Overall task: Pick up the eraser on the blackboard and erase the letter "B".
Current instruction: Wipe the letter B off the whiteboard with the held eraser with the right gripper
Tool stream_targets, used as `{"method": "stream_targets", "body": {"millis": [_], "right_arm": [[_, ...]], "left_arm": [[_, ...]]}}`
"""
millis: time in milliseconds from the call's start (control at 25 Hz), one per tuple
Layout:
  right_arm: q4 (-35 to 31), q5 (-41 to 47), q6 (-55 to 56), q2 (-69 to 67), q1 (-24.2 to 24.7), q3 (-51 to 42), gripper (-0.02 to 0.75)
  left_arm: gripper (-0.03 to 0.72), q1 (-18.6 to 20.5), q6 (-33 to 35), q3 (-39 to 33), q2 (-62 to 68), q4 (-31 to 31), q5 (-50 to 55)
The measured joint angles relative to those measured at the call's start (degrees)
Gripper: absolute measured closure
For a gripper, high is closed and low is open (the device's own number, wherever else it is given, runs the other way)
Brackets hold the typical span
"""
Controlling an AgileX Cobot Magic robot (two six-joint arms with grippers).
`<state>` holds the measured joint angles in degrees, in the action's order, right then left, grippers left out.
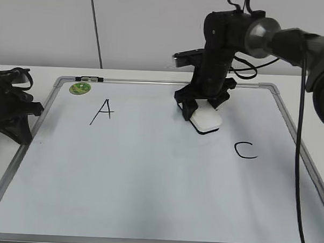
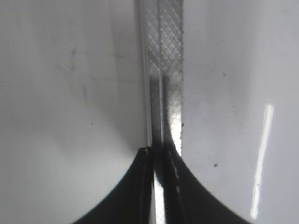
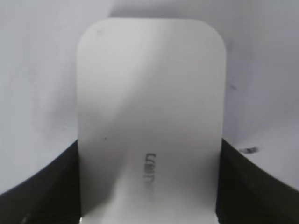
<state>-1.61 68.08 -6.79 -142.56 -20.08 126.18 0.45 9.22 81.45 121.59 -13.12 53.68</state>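
The blackboard [image 1: 148, 180] is a large white board with a silver frame, lying flat. The white eraser [image 1: 207, 118] sits on the board between my right gripper's [image 1: 204, 110] fingers, which are shut on its two sides. In the right wrist view the eraser [image 3: 149, 116] fills the middle of the frame, grey lettering on top, black fingers at both lower edges. No letter "B" shows on the board; the spot between the "A" [image 1: 102, 111] and the "C" [image 1: 245, 150] is bare or hidden under the eraser. My left gripper [image 1: 14, 118] rests shut at the board's left edge, over the frame [image 2: 163, 84].
A small round green magnet [image 1: 80, 88] sits at the board's top left corner. A black cable hangs down the right side over the board's right frame [image 1: 299, 160]. White table surrounds the board.
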Motion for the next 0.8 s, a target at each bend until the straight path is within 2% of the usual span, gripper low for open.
{"method": "stream_targets", "body": {"millis": [360,800], "right_arm": [[1.15,0.82,0.63,0.33,6.72,0.0,0.191],[5.34,2.36,1.1,5.29,8.85,-0.49,0.191]], "left_arm": [[0.677,0.0,0.0,0.0,0.0,0.0,0.0],[0.677,0.0,0.0,0.0,0.0,0.0,0.0]]}}
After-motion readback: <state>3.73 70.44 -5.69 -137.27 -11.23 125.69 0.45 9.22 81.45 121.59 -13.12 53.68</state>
